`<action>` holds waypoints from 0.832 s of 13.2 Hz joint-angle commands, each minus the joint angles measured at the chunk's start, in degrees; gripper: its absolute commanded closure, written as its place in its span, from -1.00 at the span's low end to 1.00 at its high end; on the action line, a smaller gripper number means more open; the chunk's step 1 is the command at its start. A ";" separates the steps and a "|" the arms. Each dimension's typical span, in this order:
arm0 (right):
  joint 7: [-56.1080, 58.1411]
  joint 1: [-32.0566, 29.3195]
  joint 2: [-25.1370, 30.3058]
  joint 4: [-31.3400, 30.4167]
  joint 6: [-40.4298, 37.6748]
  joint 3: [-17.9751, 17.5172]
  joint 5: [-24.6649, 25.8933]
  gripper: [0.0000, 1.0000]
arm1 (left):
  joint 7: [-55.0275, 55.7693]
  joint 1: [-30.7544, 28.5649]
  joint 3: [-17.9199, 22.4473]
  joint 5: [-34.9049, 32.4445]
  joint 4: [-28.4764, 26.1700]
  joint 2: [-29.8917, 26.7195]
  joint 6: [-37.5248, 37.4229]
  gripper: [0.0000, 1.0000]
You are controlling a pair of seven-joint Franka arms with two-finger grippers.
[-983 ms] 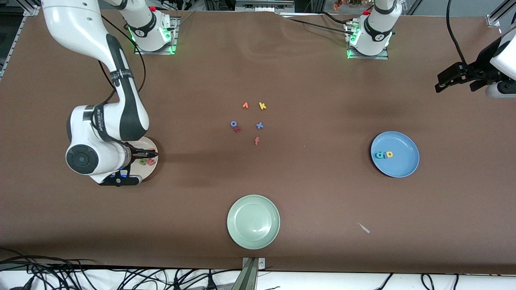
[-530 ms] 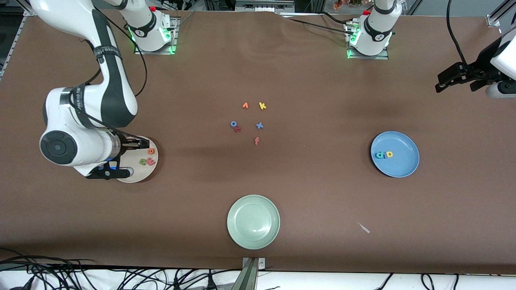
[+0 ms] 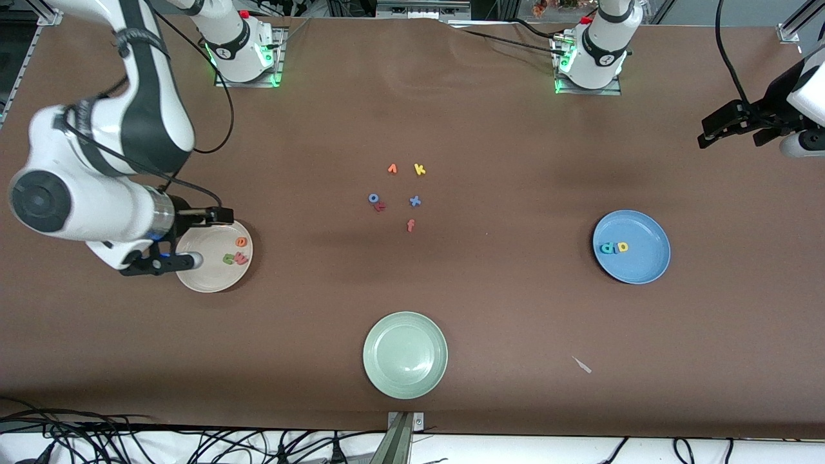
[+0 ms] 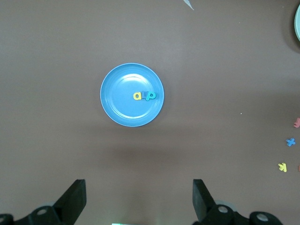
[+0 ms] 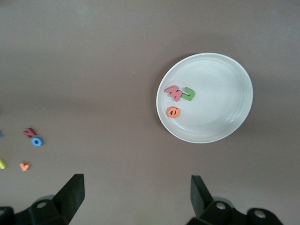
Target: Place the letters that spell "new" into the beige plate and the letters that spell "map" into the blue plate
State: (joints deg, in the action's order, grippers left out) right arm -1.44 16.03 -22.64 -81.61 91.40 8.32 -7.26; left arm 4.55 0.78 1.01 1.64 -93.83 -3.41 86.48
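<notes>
Brown cloth-covered surface [image 3: 490, 309]: six spare letters lie at its middle and none needs moving.

Right gripper [image 3: 222, 214]: it hangs over the rim of the round cream-beige plate [image 3: 193, 274], which sits near the surface's edge at the right arm's end. The jaws stand wide apart and hold nothing. You may judge this arm's share done.

Left gripper [image 3: 712, 129]: it waits high over bare cloth by the edge at the left arm's end. The jaws are spread and empty, and its wrist camera looks down on the round sky-blue plate [image 3: 635, 270].

Pale green plate [image 3: 405, 354], near the front edge: empty, as the task requires.

Beige plate contents: the green foam n [image 3: 228, 259] and salmon-red w [image 3: 240, 258] are touching, with the orange e [image 3: 241, 242] just beside them. "New" is complete.

Blue plate contents: the teal p [image 3: 606, 247] and yellow a [image 3: 622, 247] lie close together. You cannot make out the periwinkle m against the blue, so confirm it before signing off.
</notes>
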 commanded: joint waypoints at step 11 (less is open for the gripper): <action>1.70 -8.02 21.23 -13.66 -2.19 -2.26 7.00 -1.00 | 0.20 -0.34 -0.04 0.56 1.28 0.42 -0.87 -1.00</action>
State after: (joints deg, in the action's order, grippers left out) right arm -0.78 9.92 -3.62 -93.70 89.42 7.24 -1.35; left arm 4.55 0.60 1.05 1.64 -93.82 -3.39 86.47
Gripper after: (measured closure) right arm 0.000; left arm 0.000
